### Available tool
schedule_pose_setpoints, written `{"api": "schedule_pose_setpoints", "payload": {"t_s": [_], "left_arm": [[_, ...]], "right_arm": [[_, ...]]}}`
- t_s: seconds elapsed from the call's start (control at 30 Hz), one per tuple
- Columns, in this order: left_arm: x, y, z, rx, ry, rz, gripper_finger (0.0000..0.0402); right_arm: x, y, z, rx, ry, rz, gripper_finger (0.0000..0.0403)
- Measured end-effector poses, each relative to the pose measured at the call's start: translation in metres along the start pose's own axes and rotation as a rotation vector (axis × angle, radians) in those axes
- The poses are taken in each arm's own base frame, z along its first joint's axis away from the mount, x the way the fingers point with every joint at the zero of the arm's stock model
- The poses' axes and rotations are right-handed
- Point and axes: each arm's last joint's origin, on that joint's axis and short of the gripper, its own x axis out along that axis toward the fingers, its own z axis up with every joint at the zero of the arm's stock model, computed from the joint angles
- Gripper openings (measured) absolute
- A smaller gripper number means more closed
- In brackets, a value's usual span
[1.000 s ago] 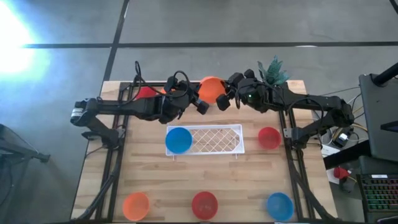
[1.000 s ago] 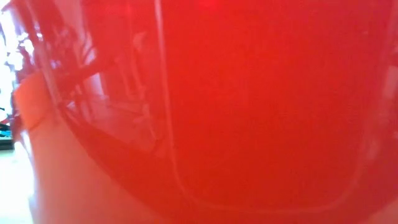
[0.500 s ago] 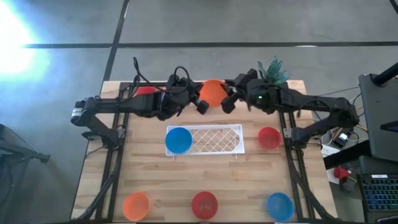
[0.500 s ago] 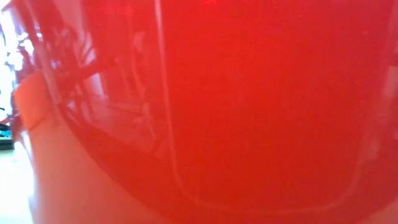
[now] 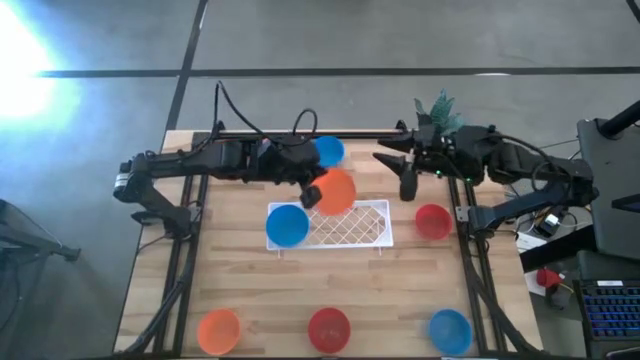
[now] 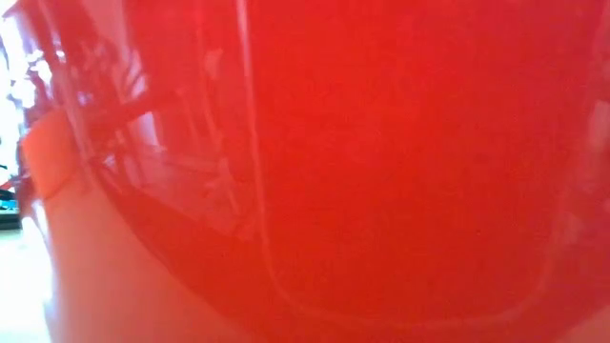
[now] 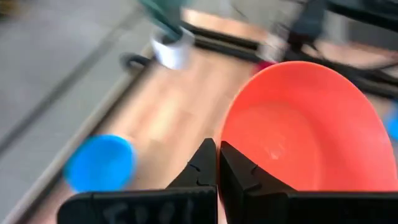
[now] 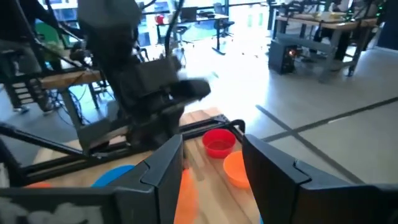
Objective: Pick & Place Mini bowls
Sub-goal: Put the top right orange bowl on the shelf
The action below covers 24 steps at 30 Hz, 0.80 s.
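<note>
Over tray [image 5: 352, 226], left end effector [image 5: 312, 193] pinches tilted orange bowl [image 5: 336, 191]; right end effector [image 5: 396, 170] seemingly open.

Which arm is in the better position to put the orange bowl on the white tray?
Left. The left gripper is shut on the orange bowl over the white tray; the right gripper is open, empty, beside the tray.

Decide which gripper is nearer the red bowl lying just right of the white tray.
Right. The right gripper hangs open just up-left of the red bowl. The left gripper, shut on the orange bowl, is over the white tray, farther away.
</note>
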Motion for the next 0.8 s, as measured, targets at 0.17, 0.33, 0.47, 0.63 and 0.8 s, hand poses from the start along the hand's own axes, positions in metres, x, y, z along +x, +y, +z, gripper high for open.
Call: {"api": "schedule_pose_setpoints", "payload": {"t_s": [0.17,0.33,0.47,0.63,0.8], "left_arm": [[0.006,-0.005,-0.006,0.005,0.066,-0.146,0.0001],[0.021,-0.009,-0.013,0.010,0.137,-0.203,0.0001],[0.033,-0.012,-0.018,0.008,0.177,-0.208,0.0001],[0.044,-0.013,-0.023,0.011,0.217,-0.200,0.0001],[0.057,-0.014,-0.031,0.016,0.281,-0.187,0.0001]], "right_arm": [[-0.015,0.002,-0.001,-0.012,0.022,0.034,0.0156],[-0.023,0.002,-0.002,-0.017,0.040,0.051,0.0151],[-0.025,0.004,-0.002,-0.017,0.038,0.061,0.0151],[-0.024,0.004,-0.002,-0.015,0.041,0.059,0.0152],[-0.022,0.005,-0.003,-0.017,0.046,0.058,0.0146]]}}
